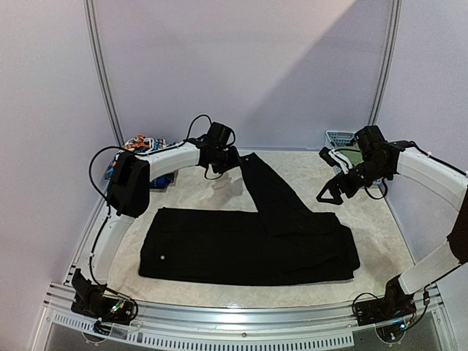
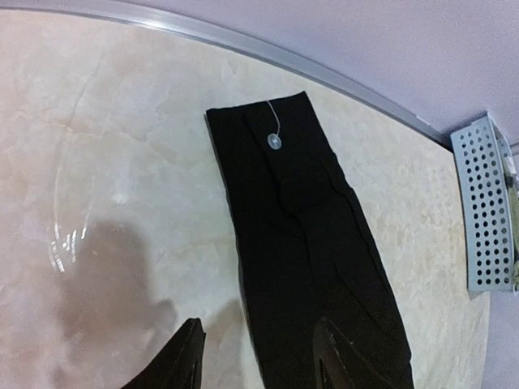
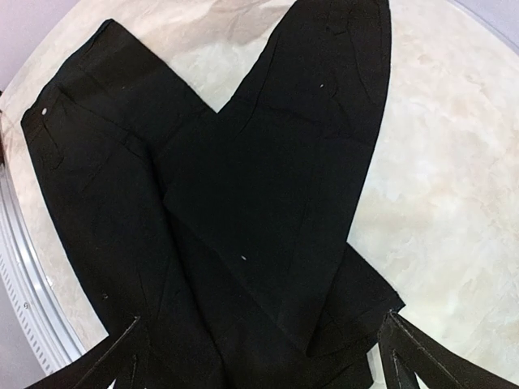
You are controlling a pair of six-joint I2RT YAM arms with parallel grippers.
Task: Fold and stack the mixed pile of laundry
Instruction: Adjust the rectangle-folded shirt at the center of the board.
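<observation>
The long black trousers (image 1: 248,245) lie flat across the table's front, with one leg (image 1: 269,186) folded up toward the back. In the left wrist view that leg (image 2: 308,243) carries a small white tag near its hem. My left gripper (image 1: 228,159) hovers over the leg's far end, open; its fingertips (image 2: 190,356) straddle the leg's left edge and hold nothing. My right gripper (image 1: 329,194) hangs wide open above the trousers' right end (image 3: 268,203), its jaws empty. Other garments (image 1: 142,142), an orange-blue-white print among them, are bunched at the back left behind the left arm.
A light-blue lattice basket (image 1: 340,137) stands at the back right corner and shows at the right edge of the left wrist view (image 2: 486,203). The beige marble tabletop (image 1: 373,227) is framed by a metal rail and pale walls.
</observation>
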